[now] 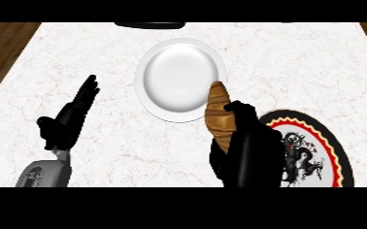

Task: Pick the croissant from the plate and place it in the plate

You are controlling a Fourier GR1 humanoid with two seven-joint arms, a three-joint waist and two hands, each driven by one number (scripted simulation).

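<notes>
Now: you have the croissant off the patterned plate. Its far tip overlaps the near-right rim of the white plate.
Right hand: curled round the croissant's lower half and hiding that end. The upper half points away from you.
Left hand: open with fingers straight and up, resting at the left above the counter, well apart from both plates.
Step, by my reading: you are carrying it across to the white plate, and the release is not yet done.
Risk, early release: only the tip is over the rim. If you let go here, the croissant would likely land half on the rim and tip onto the counter.
Risk, rim contact: if you come down too close to the near edge, the hand or the pastry could press the rim and tilt or shove the plate.
Risk, long shape: you hold it by one end, so it may swing or roll as the fingers spread. Aim for the plate's middle.
Risk, hidden end: you cannot see the lower tip, so check that it clears the rim.
Writing: none can be read. The patterned plate shows a dark dragon-like figure inside red, yellow and black bands, with no letters or brand.
</notes>
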